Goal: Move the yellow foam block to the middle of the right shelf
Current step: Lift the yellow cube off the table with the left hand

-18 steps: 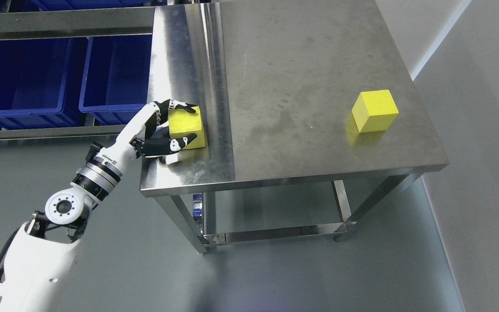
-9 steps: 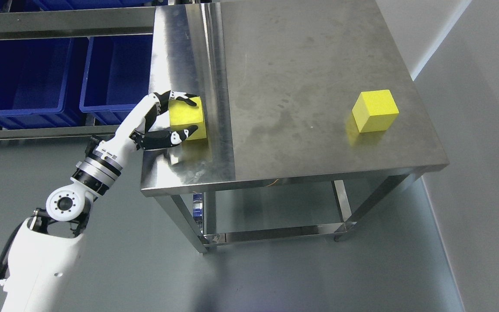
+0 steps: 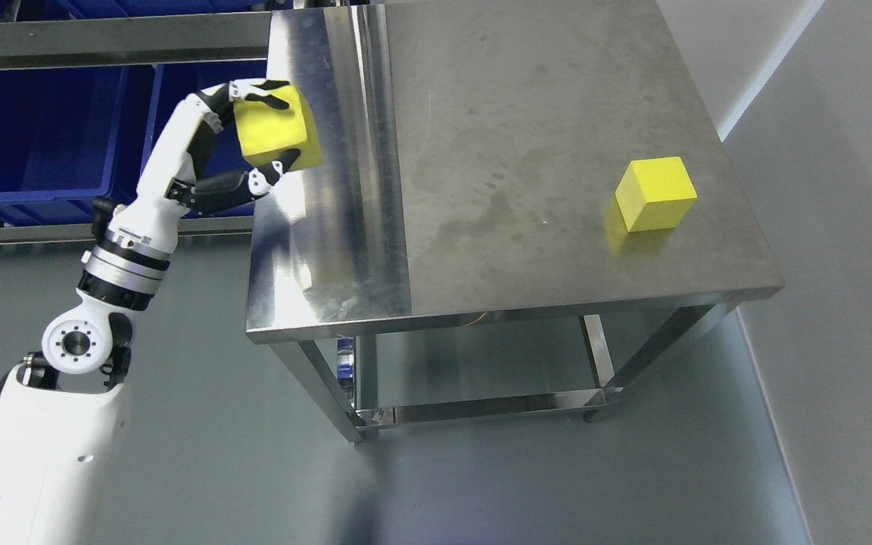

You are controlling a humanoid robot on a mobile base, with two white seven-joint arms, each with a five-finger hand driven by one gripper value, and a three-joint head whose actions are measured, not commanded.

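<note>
My left hand [image 3: 273,125] is shut on a yellow foam block [image 3: 278,130] and holds it in the air over the left edge of the steel table [image 3: 527,136]. One finger lies across the block's top and the thumb presses its lower side. A second yellow foam block [image 3: 655,194] sits on the table near its right edge, far from the hand. My left arm comes in from the lower left. My right hand is out of view.
Blue bins [image 3: 42,129] stand on a steel rack [image 3: 103,38] to the left, just behind the held block. The table has lower bars [image 3: 474,409]. A grey wall [image 3: 845,227] runs along the right side.
My left hand has lifted the yellow block off the table and carried it up and to the left, towards the blue bins. The second block has not moved.
</note>
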